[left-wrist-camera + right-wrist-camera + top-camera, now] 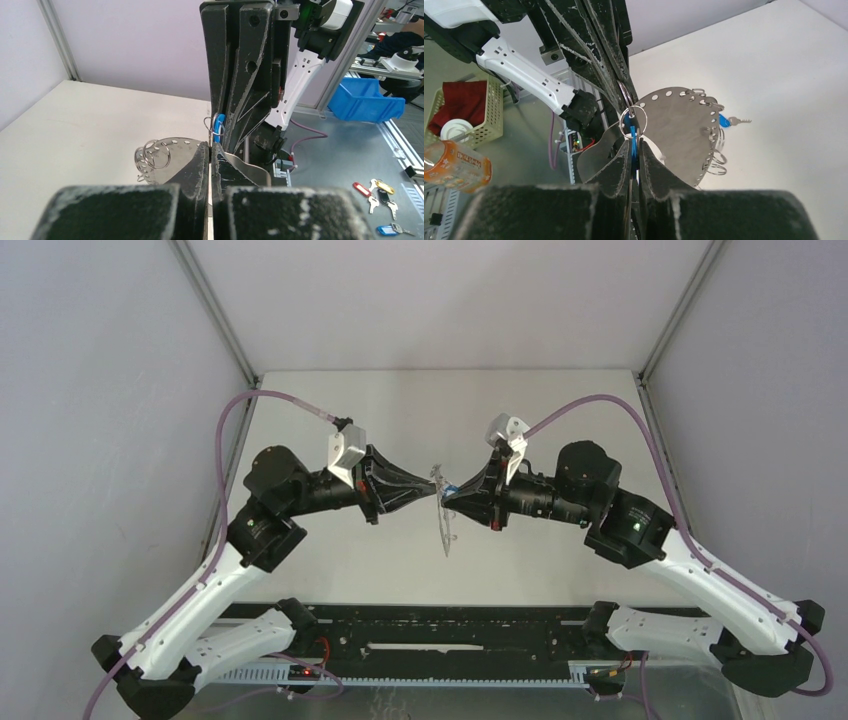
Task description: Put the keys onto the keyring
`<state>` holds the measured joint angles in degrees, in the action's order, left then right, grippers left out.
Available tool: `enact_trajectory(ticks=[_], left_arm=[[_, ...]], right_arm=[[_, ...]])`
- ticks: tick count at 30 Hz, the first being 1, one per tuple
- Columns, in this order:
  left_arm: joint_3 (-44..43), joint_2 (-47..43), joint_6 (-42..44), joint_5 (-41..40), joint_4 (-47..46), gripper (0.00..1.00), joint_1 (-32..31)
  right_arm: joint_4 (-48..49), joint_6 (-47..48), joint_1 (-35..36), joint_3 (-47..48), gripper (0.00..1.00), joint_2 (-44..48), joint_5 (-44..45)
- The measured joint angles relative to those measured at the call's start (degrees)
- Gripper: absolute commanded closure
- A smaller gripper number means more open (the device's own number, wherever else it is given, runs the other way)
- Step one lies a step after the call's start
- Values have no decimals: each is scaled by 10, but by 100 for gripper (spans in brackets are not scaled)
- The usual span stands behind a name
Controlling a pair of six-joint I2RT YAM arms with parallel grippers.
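Table (330, 570) is just a plain pale slab, middle of the top view. One blue-tagged key (727, 120) shows right of centre; it's up in the air, not lying on it.

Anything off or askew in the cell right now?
Nothing spilled or damaged. The left pincer holds the grey perforated metal keyring in mid-air, hanging upright; the right pincer pinches a blue-tagged metal key. A second blue-tagged key shows past the rim; hooked or loose, unclear.
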<state>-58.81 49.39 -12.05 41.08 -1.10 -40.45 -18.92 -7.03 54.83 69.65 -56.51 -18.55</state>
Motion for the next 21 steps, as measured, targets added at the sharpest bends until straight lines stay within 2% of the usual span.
enact_trajectory(ticks=[7, 11, 13, 18, 21], left_arm=[[0, 0, 0, 0, 3, 100, -2], [0, 0, 0, 3, 9, 100, -2], [0, 0, 0, 5, 13, 100, -2], [0, 0, 0, 5, 6, 100, -1], [0, 1, 0, 5, 3, 100, -1]], right_arm=[[-23, 3, 1, 0, 92, -6, -43], [-33, 3, 1, 0, 86, -17, -70], [-35, 3, 1, 0, 79, -20, -78], [-54, 5, -3, 0, 52, -21, -101], [-71, 8, -22, 3, 42, -20, -117]])
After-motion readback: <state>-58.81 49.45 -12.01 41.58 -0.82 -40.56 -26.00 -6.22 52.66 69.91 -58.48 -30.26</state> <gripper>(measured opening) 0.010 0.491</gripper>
